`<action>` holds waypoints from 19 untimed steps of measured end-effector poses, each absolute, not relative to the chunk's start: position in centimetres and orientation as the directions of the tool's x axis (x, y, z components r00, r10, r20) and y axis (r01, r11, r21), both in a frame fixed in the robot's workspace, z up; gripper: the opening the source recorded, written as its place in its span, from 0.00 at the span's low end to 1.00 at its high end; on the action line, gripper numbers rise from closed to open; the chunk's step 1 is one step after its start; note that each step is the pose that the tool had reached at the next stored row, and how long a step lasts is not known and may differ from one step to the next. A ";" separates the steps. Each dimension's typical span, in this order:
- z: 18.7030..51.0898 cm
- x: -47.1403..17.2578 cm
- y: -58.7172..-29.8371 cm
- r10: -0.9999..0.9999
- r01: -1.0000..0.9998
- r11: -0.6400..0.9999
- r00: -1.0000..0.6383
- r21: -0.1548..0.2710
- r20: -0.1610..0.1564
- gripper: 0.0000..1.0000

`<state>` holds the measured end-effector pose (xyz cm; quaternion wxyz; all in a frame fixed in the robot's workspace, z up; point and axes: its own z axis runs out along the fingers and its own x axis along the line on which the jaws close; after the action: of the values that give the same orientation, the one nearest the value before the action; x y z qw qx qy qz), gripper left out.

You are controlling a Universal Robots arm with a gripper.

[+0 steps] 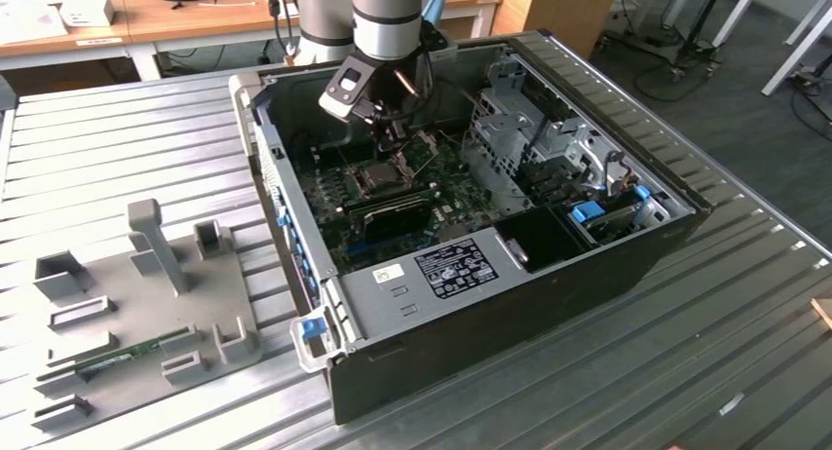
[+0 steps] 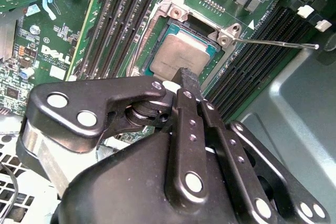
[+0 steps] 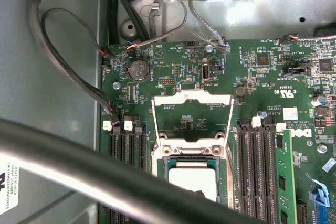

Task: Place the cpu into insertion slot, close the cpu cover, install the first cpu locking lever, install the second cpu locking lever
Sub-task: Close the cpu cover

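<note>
Free way from above down to the cpu [image 2: 181, 56]; long memory slots [image 2: 113, 19] close on both sides; thin lever [image 2: 273, 42] sticking out sideways; opened cpu cover [image 3: 191, 96] beside; cables [image 3: 58, 61] and drive cage [image 1: 513, 129] near the board.

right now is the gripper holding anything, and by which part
Cannot be told. The gripper sits at one edge of the cpu, which lies in the insertion slot.
</note>
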<state>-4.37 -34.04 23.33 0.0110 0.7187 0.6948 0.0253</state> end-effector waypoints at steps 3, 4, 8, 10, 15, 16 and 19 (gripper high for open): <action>23.5 -4.4 -34.0 0.999 0.998 -0.034 0.033 0.051 0.021 0.10; 23.5 -4.4 -34.0 0.999 0.998 -0.034 0.033 0.051 0.021 0.10; 23.7 -4.4 -34.0 0.999 0.998 -0.034 0.033 0.051 0.021 0.10; 23.8 -4.4 -34.0 0.999 0.998 -0.034 0.033 0.051 0.021 0.10; 24.0 -4.4 -34.0 0.999 0.998 -0.034 0.033 0.051 0.021 0.10; 24.0 -4.4 -34.0 0.999 0.998 -0.034 0.033 0.051 0.021 0.10; 24.0 -4.4 -34.0 0.999 0.998 -0.034 0.033 0.051 0.021 0.10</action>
<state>-4.37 -34.04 24.03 0.0110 0.7187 0.6948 0.0254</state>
